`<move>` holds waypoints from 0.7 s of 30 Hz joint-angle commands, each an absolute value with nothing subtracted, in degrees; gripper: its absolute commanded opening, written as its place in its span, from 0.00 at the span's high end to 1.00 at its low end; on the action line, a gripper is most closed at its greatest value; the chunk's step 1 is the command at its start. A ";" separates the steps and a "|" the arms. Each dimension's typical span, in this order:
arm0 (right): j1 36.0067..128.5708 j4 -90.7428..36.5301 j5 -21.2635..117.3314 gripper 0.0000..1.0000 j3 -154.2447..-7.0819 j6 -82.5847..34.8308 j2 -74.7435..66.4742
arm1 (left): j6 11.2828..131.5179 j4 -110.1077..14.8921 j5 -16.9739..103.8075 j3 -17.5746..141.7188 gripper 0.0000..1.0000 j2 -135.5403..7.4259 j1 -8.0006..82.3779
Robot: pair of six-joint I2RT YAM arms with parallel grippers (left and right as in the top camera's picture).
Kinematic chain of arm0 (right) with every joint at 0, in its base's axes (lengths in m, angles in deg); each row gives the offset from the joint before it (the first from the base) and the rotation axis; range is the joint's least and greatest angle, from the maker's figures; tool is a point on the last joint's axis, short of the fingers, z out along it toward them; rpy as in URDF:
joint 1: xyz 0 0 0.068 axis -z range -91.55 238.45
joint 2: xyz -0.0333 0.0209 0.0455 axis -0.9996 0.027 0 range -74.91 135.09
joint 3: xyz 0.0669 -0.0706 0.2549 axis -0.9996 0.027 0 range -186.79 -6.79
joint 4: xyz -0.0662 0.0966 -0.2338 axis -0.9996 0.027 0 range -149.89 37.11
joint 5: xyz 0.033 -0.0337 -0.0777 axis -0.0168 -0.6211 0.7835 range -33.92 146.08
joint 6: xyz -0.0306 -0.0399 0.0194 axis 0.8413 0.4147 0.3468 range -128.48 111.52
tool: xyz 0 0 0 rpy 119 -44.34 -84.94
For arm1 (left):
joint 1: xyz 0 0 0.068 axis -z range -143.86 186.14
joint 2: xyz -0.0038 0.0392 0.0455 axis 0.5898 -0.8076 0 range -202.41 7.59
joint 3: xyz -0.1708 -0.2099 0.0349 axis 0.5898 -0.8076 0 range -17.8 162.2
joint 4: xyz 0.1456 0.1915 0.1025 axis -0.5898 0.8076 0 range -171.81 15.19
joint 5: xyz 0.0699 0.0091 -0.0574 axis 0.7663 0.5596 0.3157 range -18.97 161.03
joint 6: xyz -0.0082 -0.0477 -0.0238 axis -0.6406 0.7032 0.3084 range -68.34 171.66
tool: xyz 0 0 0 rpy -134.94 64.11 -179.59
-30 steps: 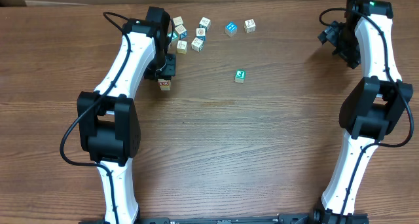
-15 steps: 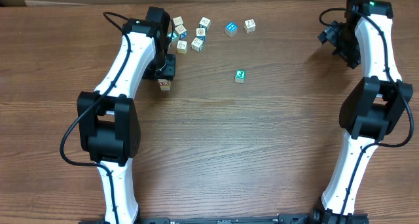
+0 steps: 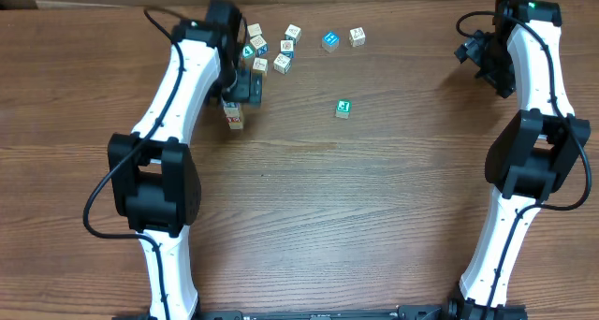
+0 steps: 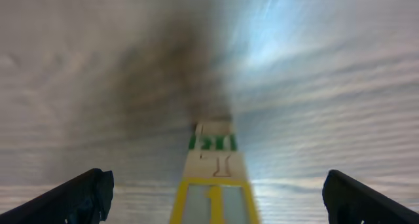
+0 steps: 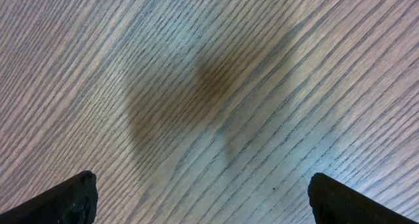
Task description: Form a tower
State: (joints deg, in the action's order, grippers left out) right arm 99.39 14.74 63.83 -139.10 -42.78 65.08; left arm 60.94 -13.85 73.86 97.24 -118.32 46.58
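The tower [image 4: 213, 196] between left gripper [image 4: 217, 179] jaws (wide apart)

The tower [image 4: 213, 185], seen from the left wrist, has a yellow-framed face at the bottom edge of the view with a yellow character that reads like a 1, though it may be a capital I. The face above it carries a pale outlined character, a T or an I, too blurred to settle. Above that is green print, unreadable. From overhead, the green cube [image 3: 343, 108] bears a white character, perhaps an E. The blue cube [image 3: 329, 41] shows a white mark like an H. Print on most other loose cubes [image 3: 282, 63] is too small to read.
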 commanded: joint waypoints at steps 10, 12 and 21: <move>99.57 14.70 63.96 0.00 -139.60 -42.74 62.28 | 68.42 -12.54 74.19 110.88 0.00 -117.75 37.83; 99.57 14.70 63.96 0.00 -139.60 -42.74 62.28 | 68.40 -11.55 74.24 110.77 0.01 -117.75 36.00; 99.57 14.70 63.96 0.00 -139.60 -42.76 62.28 | 68.40 -9.81 74.21 110.77 0.00 -117.75 30.60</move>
